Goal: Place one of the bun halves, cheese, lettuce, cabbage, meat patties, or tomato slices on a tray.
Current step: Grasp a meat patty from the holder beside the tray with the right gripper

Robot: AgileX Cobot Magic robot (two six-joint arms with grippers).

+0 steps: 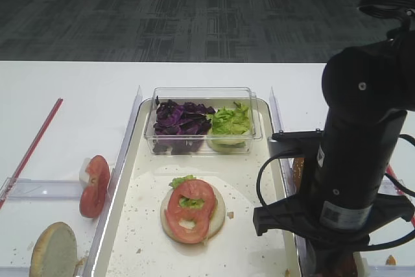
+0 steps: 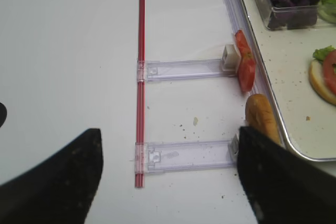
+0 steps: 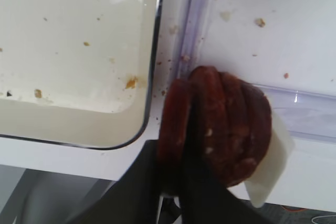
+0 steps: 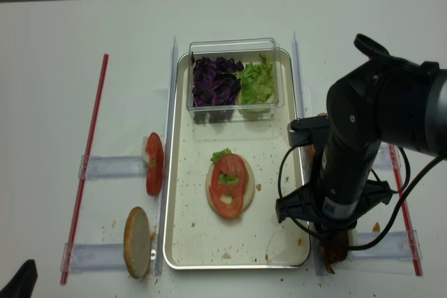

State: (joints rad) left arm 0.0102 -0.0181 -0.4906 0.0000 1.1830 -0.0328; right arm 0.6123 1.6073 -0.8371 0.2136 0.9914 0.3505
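Note:
In the right wrist view several reddish-brown meat patties [image 3: 231,129] stand on edge in a row beside the cream tray [image 3: 63,119]. My right gripper [image 3: 174,153] is shut on the leftmost patty [image 3: 176,114], one black finger on each face. From above, the right arm [image 4: 356,165] hides the grip, and the patties [image 4: 337,249] show just right of the tray [image 4: 185,242]. On the tray lies a bun half [image 4: 228,186] topped with lettuce and tomato slices. My left gripper [image 2: 168,182] hangs open over bare table, beside a bun half [image 2: 261,116] and tomato slices [image 2: 244,66].
A clear plastic box [image 1: 201,95] at the tray's far end holds purple cabbage [image 1: 178,120] and green lettuce [image 1: 230,121]. Clear plastic rails [image 2: 184,69] and a red rod [image 2: 140,77] lie left of the tray. A white block [image 3: 270,161] backs the patty row.

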